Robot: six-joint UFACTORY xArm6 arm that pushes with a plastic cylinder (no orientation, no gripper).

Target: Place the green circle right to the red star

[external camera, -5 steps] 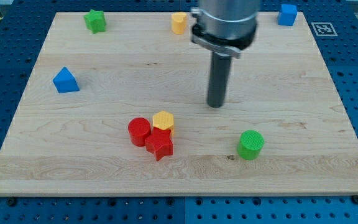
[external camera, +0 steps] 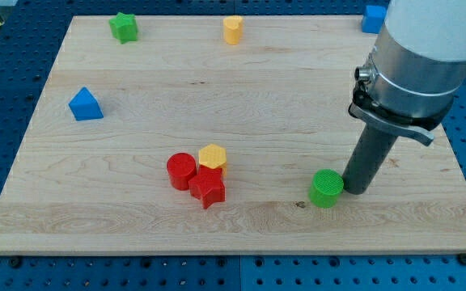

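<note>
The green circle (external camera: 326,187) lies on the wooden board (external camera: 136,218) at the lower right. The red star (external camera: 208,189) lies left of it, lower middle, touching a red cylinder (external camera: 181,170) and a yellow hexagon (external camera: 213,157). My tip (external camera: 355,190) rests on the board right beside the green circle, at its right edge, touching or nearly touching it. A wide gap separates the green circle from the red star.
A blue triangle block (external camera: 85,104) sits at the left. A green star (external camera: 124,27) is at the top left, a yellow block (external camera: 232,29) at the top middle, a blue cube (external camera: 374,18) at the top right, partly hidden by the arm.
My tip has moved from the board's middle down and to the right, ending beside the green circle's right edge. No block has moved.
</note>
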